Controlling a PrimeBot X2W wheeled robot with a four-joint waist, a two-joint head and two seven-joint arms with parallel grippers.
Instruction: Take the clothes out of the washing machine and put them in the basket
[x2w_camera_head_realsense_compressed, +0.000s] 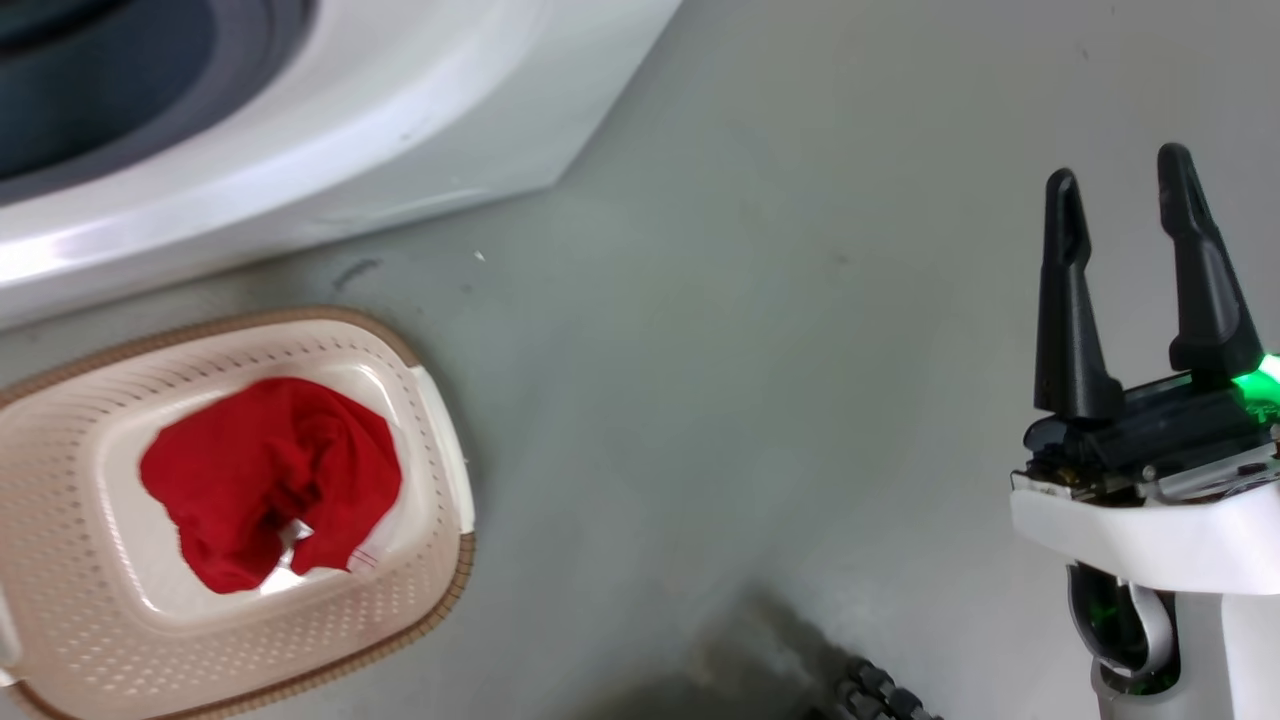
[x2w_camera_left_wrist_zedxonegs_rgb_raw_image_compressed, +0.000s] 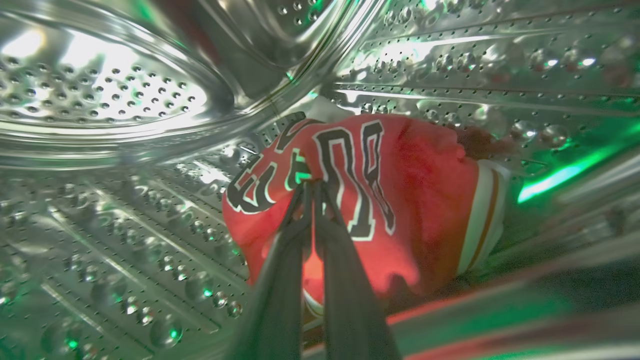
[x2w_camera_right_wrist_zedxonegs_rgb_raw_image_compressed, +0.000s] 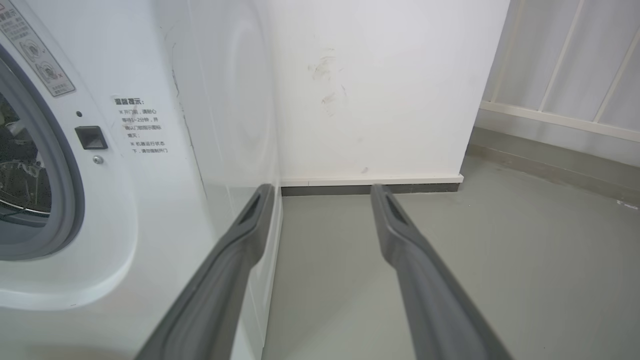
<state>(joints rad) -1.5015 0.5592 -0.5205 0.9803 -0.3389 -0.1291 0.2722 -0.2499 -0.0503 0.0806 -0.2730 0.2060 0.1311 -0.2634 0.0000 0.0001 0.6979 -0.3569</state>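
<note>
In the left wrist view my left gripper (x2w_camera_left_wrist_zedxonegs_rgb_raw_image_compressed: 312, 186) is inside the perforated steel drum (x2w_camera_left_wrist_zedxonegs_rgb_raw_image_compressed: 110, 100) of the washing machine, shut on the red jersey (x2w_camera_left_wrist_zedxonegs_rgb_raw_image_compressed: 415, 200), pinching its lettered fabric. The jersey has black-white lettering and striped trim at its right. In the head view a plain red garment (x2w_camera_head_realsense_compressed: 270, 480) lies in the cream basket (x2w_camera_head_realsense_compressed: 440, 440) on the floor below the washing machine (x2w_camera_head_realsense_compressed: 400, 110). My right gripper (x2w_camera_head_realsense_compressed: 1120, 190) stands open over bare floor at the right, holding nothing. The right wrist view shows that gripper (x2w_camera_right_wrist_zedxonegs_rgb_raw_image_compressed: 322, 192) beside the washing machine's white front (x2w_camera_right_wrist_zedxonegs_rgb_raw_image_compressed: 150, 200).
Grey floor (x2w_camera_head_realsense_compressed: 750, 350) spreads between the basket and my right arm. A white wall (x2w_camera_right_wrist_zedxonegs_rgb_raw_image_compressed: 375, 90) with a dark skirting stands behind the machine, and a railed panel (x2w_camera_right_wrist_zedxonegs_rgb_raw_image_compressed: 565, 65) is at the far right. A dark ribbed part (x2w_camera_head_realsense_compressed: 880, 690) shows at the bottom edge.
</note>
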